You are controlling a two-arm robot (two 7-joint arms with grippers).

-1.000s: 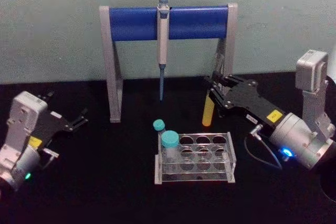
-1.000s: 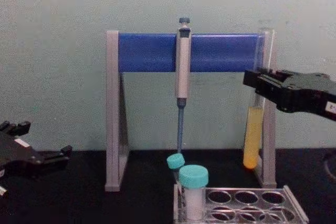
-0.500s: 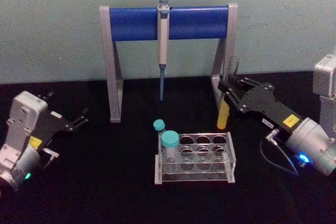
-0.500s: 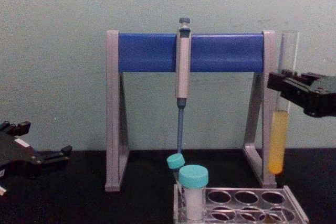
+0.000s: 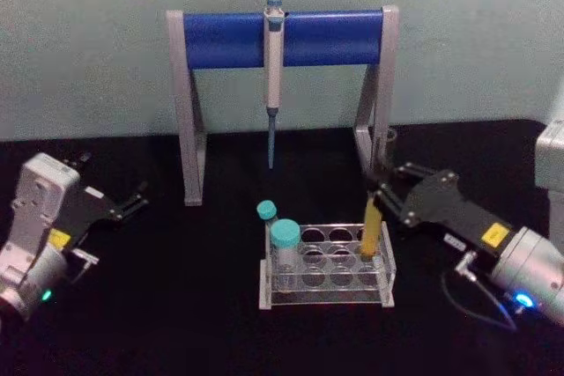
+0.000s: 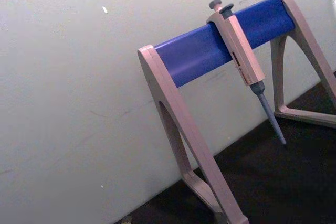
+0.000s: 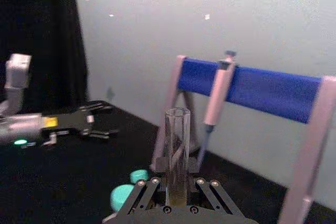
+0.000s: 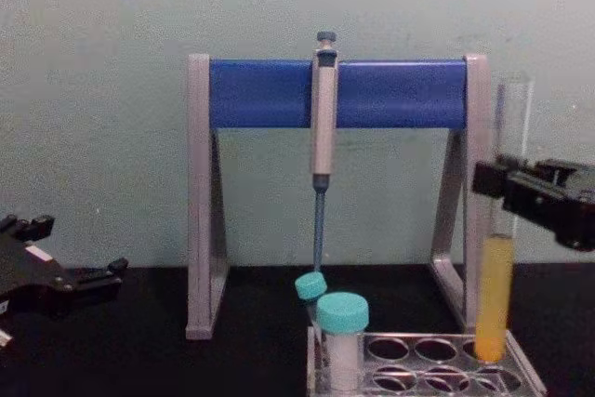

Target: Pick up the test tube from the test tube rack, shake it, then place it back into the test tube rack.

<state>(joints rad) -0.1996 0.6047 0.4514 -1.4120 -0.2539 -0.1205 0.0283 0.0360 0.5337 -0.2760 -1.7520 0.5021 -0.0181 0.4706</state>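
**Student:** Which step does the figure show, and how is it done well?

**Instructor:** By my reading, it shows the return of the tube. On the black tabletop (image 5: 176, 314), the test tube rack (image 5: 326, 295) stands mid-table, toward the front edge. The right gripper (image 5: 379, 195) reaches in from the right edge and is clamped on the upper part of the test tube (image 5: 371, 233). The tube hangs upright with its rounded, yellow-filled end at the top plate of the rack's rightmost column. Whether it is over the back hole or the middle one cannot be told.

To finish cleanly, hold the tube vertical and centred over one hole. Lower it straight until the bottom seats, and let go only then. A tilt would likely catch the glass on the hole's rim or drag the light rack. The tube is capless, so a slow descent also guards against a spill. The left gripper (image 5: 135, 201) rests near the left edge, fingers spread and holding nothing.

**Student:** What is counted?

**Instructor:**
- One tabletop.
- One pipette stand (image 5: 220, 39), toward the back edge.
- Two grippers.
- One rack, with nine open holes countable in three rows of three.
- One pipette (image 5: 274, 59), hanging from the stand's blue bar.
- One test tube.
- Two teal-capped vials (image 5: 285, 235) in the rack's leftmost column, one behind the other.
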